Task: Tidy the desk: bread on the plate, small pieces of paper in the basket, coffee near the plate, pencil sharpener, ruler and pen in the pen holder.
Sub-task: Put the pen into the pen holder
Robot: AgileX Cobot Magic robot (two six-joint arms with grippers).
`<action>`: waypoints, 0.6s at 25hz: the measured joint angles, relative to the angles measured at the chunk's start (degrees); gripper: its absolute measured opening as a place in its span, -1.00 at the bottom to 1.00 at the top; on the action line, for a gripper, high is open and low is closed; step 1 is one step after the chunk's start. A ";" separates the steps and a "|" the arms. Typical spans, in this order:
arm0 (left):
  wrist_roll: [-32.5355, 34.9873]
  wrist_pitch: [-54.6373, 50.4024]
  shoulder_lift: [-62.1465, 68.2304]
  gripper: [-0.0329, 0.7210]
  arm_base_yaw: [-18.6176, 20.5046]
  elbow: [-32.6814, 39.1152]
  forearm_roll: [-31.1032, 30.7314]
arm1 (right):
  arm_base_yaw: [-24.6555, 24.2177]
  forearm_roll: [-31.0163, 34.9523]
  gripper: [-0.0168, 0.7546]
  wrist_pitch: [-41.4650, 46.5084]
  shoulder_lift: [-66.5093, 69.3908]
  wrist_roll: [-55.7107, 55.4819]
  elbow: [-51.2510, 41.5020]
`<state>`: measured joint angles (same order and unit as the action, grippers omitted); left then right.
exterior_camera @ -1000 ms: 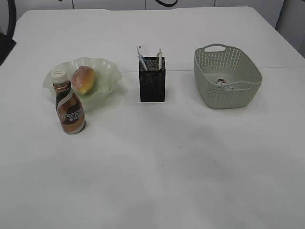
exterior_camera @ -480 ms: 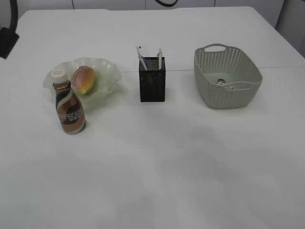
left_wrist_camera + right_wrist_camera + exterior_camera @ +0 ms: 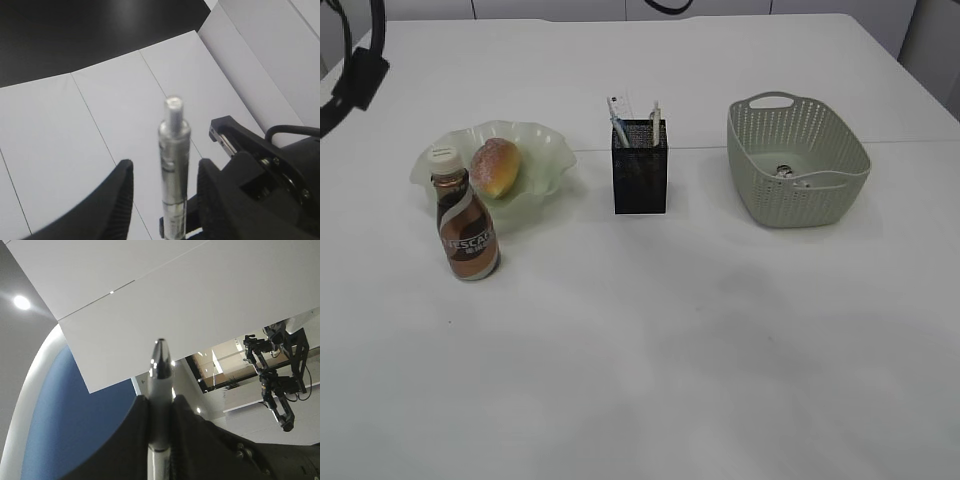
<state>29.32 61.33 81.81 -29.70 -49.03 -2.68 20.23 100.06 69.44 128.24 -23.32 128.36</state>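
Observation:
The bread (image 3: 496, 166) lies on the pale green plate (image 3: 545, 150). The coffee bottle (image 3: 467, 225) stands upright right in front of the plate. The black mesh pen holder (image 3: 639, 170) holds the ruler (image 3: 618, 106) and a pen (image 3: 655, 118); the pencil sharpener is hidden. Small paper pieces (image 3: 786, 173) lie in the green basket (image 3: 800, 200). My left gripper (image 3: 166, 165) is open, pointing up, with a silver rod (image 3: 174, 150) between its jaws, apart from both. My right gripper (image 3: 159, 399) points about level and is shut on a silver rod (image 3: 161, 370).
Part of my left arm (image 3: 355, 75) shows at the exterior view's top-left corner, off the table. The wrist views show only walls, ceiling and another rig (image 3: 275, 375) in the distance. The white table (image 3: 650, 340) runs to the front edge.
The left arm's part at the top-left corner has moved up and a little to the right. The things on the table have not moved.

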 joint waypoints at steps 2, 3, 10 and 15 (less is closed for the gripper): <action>0.00 0.00 0.79 -0.10 0.00 -0.73 0.00 | 0.00 0.00 -0.72 0.00 0.00 0.00 0.00; 0.00 0.00 1.17 -0.10 0.00 -0.84 0.00 | 0.00 0.00 -0.72 0.00 0.00 0.00 0.00; 0.00 0.55 1.47 -0.10 0.00 -0.84 0.14 | 0.00 0.00 -0.72 0.00 0.00 0.13 0.00; 0.00 0.72 1.47 -0.10 0.00 -0.84 0.14 | 0.00 0.00 -0.72 0.00 0.00 0.13 0.00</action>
<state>29.32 62.05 83.28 -29.70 -49.87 -2.55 20.23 100.06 69.44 128.24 -23.19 128.36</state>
